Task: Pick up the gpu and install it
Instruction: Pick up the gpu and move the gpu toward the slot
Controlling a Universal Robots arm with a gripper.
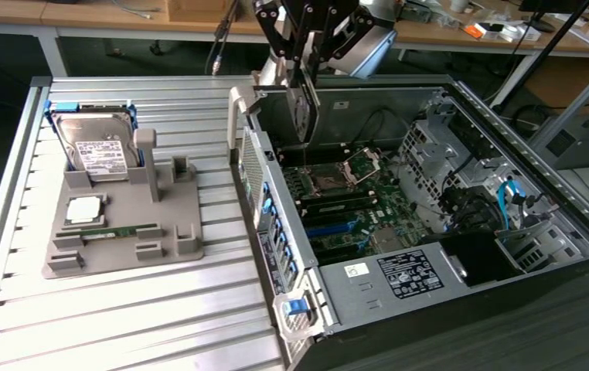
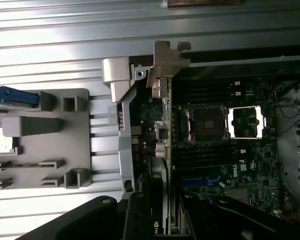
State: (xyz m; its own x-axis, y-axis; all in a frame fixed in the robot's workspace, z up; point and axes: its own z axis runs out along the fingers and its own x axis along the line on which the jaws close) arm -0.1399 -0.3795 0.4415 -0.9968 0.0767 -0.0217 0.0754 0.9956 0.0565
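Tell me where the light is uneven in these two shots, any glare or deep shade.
Exterior view: the table slats wash out pale, and the inside of the computer case sits in shade. Wrist view: the open socket cover glares white, and the gpu looks dim beside it.

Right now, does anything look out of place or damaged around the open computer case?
Nothing looks damaged or spilled. The gripper holds the thin dark gpu card with its silvery bracket upright above the open grey computer case.

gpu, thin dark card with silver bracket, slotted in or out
Out: the gpu hangs edge-down in the black gripper, above the green motherboard, not seated.
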